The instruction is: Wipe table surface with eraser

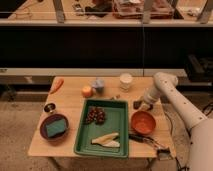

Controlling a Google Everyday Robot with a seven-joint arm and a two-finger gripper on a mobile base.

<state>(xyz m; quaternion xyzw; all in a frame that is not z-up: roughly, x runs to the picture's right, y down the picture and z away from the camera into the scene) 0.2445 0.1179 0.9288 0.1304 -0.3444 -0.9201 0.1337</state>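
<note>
Green tray (119,140): grapes (95,115) | gripper (140,105): fingers closed, beside eraser (137,104)

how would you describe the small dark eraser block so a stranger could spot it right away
On the light tan wooden table surface, look right of the green tray, just behind the orange-red bowl. The small dark rectangular eraser sits at the white arm's shut gripper, darker and blockier than anything nearby.

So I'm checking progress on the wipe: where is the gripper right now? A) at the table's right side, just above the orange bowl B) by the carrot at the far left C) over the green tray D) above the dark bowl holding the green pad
A: the gripper is down at the table surface on the right side, shut on the eraser, just beyond the orange bowl and beside the green tray.
</note>
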